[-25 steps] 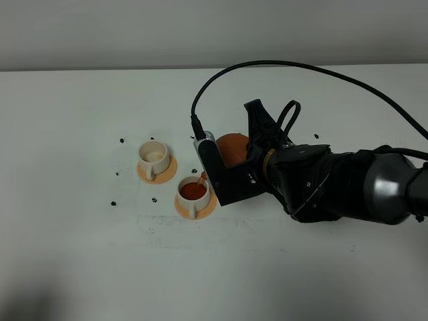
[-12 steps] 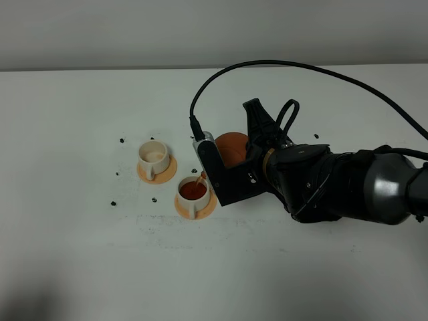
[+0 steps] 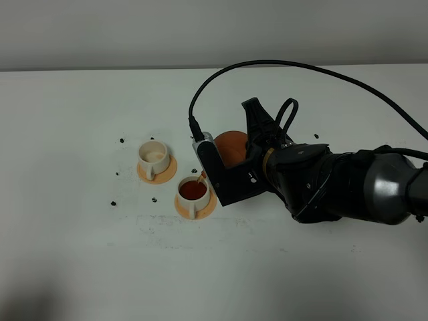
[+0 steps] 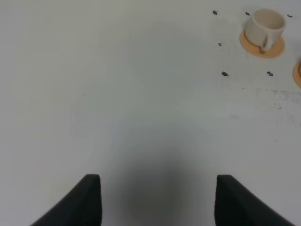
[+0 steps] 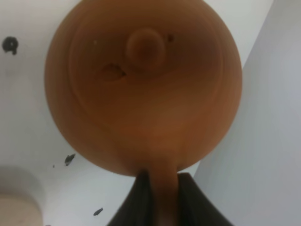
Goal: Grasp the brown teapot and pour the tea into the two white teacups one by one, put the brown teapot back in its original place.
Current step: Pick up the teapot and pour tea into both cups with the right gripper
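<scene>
our right gripper (image 5: 158,200) squeezes the brown teapot (image 5: 141,94), left gripper (image 4: 157,202) gapes empty; more tipping could overflow the full cup (image 3: 193,192).

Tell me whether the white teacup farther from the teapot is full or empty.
Empty: the far teacup shows a pale inside with no liquid visible, whereas the near teacup holds reddish tea.
</scene>
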You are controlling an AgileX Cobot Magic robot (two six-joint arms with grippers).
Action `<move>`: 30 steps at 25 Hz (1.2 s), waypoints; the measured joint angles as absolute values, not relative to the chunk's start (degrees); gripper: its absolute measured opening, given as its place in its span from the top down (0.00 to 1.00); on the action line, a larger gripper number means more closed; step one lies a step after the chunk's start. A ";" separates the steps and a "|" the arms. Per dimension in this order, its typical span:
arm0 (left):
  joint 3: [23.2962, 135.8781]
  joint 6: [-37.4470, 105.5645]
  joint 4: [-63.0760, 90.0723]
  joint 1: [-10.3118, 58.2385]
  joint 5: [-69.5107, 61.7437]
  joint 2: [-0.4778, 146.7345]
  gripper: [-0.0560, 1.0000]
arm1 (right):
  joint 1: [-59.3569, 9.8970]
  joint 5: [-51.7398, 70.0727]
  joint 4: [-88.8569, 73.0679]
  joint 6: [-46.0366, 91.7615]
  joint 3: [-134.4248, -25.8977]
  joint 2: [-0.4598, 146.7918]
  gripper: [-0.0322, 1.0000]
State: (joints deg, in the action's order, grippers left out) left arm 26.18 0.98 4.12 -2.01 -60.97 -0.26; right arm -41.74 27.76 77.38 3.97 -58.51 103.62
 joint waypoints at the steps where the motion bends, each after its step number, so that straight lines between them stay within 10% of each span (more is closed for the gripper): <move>1: 26.18 0.98 4.12 -2.01 -60.97 -0.26 0.47 | -41.74 27.76 77.43 3.97 -58.51 103.62 0.89; 30: 26.18 1.03 4.12 -2.01 -60.97 -0.26 0.47 | -41.81 28.78 47.84 4.61 -58.62 96.45 0.89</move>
State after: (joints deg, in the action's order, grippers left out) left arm 26.18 1.03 4.12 -2.01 -60.97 -0.26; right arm -41.81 28.78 47.84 4.61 -58.62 96.45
